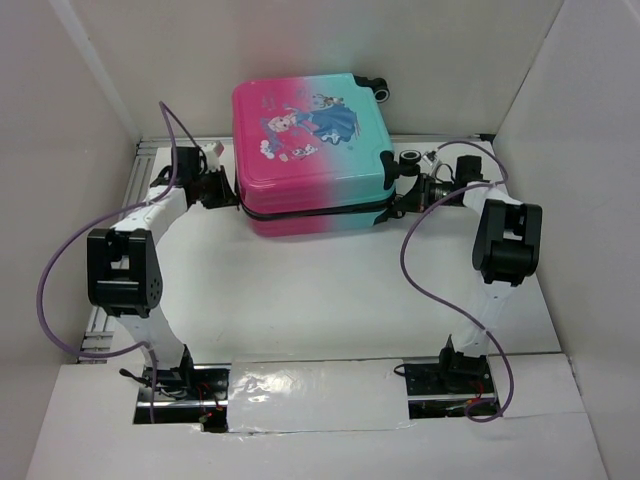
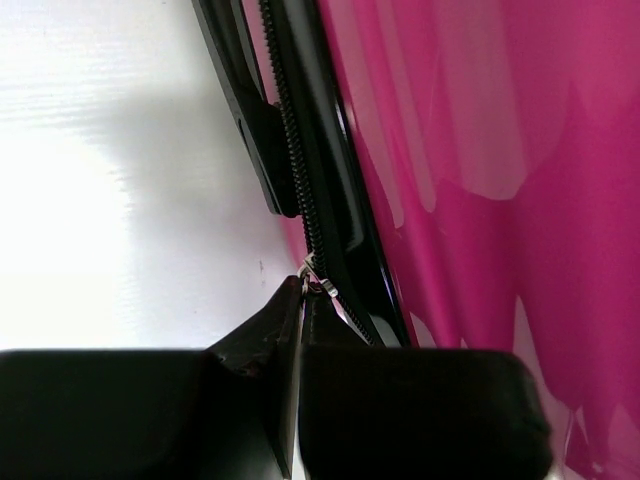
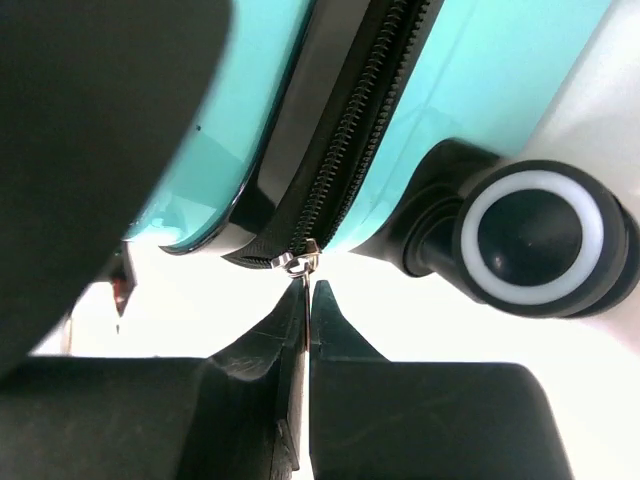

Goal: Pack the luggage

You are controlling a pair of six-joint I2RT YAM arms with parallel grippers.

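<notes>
The luggage (image 1: pixel 310 150) lies flat at the back of the table, its shell fading from magenta-pink to teal, lid up. My left gripper (image 1: pixel 222 190) is at its left side, shut on a metal zipper pull (image 2: pixel 312 285) on the black zipper track against the pink shell (image 2: pixel 480 200). My right gripper (image 1: pixel 400 192) is at its right side by a black wheel (image 3: pixel 545 240), shut on the other zipper pull (image 3: pixel 297 264) under the teal shell (image 3: pixel 480 70).
White walls close in the table on the left, right and back. A metal rail (image 1: pixel 120 210) runs along the left edge. Purple cables (image 1: pixel 420 270) loop off both arms. A second wheel (image 1: pixel 380 88) sticks out at the suitcase's back right corner.
</notes>
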